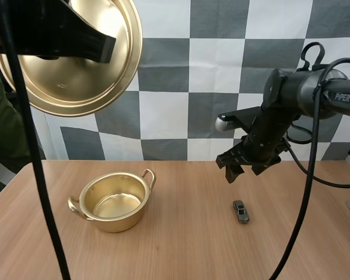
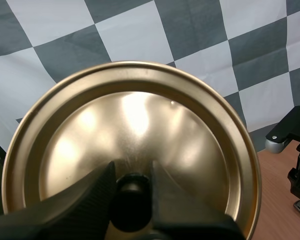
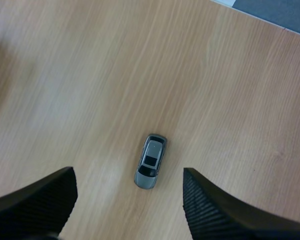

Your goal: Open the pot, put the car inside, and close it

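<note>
The left pincer [image 2: 132, 181] holds the pot's lid [image 2: 135, 125] aloft, its two black fingers clamped on the dark knob [image 2: 132, 195] at the lid's centre. The lid hangs high and tilted to one side, well clear of the pot [image 1: 114, 223], apparently to leave the mouth free for loading. The pot stands uncovered and empty on the table [image 1: 181, 251].

Across the table, well apart from the pot, the right pincer [image 1: 245, 169] hovers over the car [image 1: 241, 211]. Its fingers are spread wide and grip nothing. From the right wrist view the car lies on the bare table between the two ribbed fingertips, a line-up that suggests a descent to pick it up comes next.

Lid and pot are gold-coloured polished metal that throws back soft glare. The lid is a shallow round dome with a stepped rim; the pot is low and round-walled, with two small loop handles [image 1: 149, 175]. The car is a tiny grey toy with dark windows. The table top shows pale wood grain.
</note>
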